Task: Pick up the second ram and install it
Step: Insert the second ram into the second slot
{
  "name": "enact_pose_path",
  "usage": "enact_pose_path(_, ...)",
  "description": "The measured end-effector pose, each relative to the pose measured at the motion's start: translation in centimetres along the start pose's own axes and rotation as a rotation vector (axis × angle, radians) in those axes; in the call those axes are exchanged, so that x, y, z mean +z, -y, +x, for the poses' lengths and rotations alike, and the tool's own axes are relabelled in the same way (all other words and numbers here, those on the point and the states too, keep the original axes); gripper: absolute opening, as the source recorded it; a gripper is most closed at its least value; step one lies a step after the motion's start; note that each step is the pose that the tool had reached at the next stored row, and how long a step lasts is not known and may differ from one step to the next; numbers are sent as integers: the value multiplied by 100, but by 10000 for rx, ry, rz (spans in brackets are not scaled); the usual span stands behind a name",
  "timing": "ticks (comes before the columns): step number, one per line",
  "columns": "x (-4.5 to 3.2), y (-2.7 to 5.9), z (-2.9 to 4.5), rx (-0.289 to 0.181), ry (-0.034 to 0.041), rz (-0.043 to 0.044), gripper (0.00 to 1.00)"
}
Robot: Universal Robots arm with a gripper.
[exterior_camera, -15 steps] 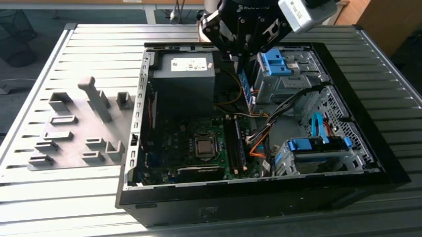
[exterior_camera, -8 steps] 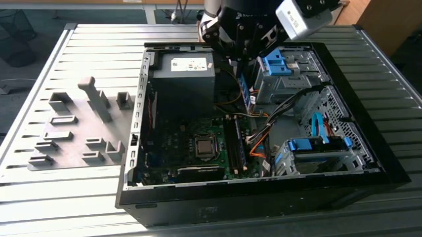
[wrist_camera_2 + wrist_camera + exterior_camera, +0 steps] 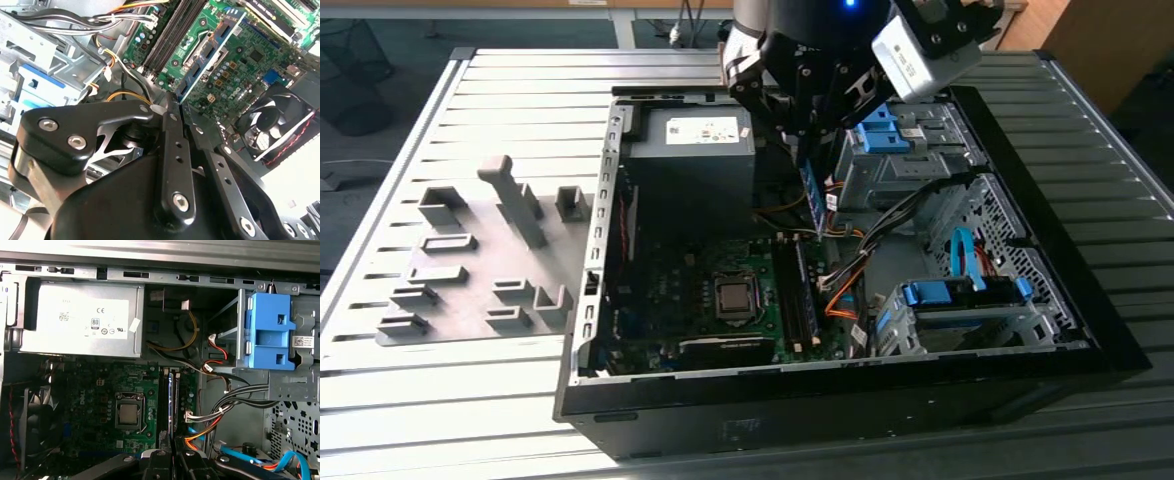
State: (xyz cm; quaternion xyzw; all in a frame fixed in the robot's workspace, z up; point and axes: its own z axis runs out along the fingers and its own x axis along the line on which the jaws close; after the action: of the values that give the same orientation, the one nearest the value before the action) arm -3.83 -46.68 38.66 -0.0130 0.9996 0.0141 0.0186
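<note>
My pincer (image 3: 811,165) is clamped on the second ram (image 3: 813,200), which hangs edge-down above the motherboard (image 3: 707,300) slots. From here it looks slightly off the slot line; pressed down crooked, it could jam or bend.

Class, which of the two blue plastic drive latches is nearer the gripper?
The upper blue latch, beside the gripper holding the second ram; the other latch sits lower in the exterior view.
</note>
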Motion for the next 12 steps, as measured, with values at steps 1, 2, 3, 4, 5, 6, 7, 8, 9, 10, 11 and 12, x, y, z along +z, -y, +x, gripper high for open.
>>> enact_pose_path(1, 1, 0, 0, 0, 0, 0, 14)
enact_pose_path(2, 1, 1, 0, 0, 1, -1, 14)
enact_pose_path(3, 2, 1, 0, 0, 0, -2, 14)
enact_pose_path(4, 2, 1, 0, 0, 0, -2, 14)
enact_pose_path(5, 5, 1, -9, 0, -10, -2, 14)
enact_pose_path(6, 8, 2, -26, 0, -83, -3, 14)
enact_pose_path(7, 9, 2, -26, 5, -213, -3, 14)
enact_pose_path(8, 14, 2, -27, 8, -294, -4, 14)
enact_pose_path(9, 16, 2, -26, 8, -322, -3, 14)
enact_pose_path(10, 19, 2, -26, 10, -332, -3, 14)
enact_pose_path(11, 23, 2, -26, 10, -333, -4, 14)
enact_pose_path(12, 30, 3, -26, 10, -333, -5, 14)
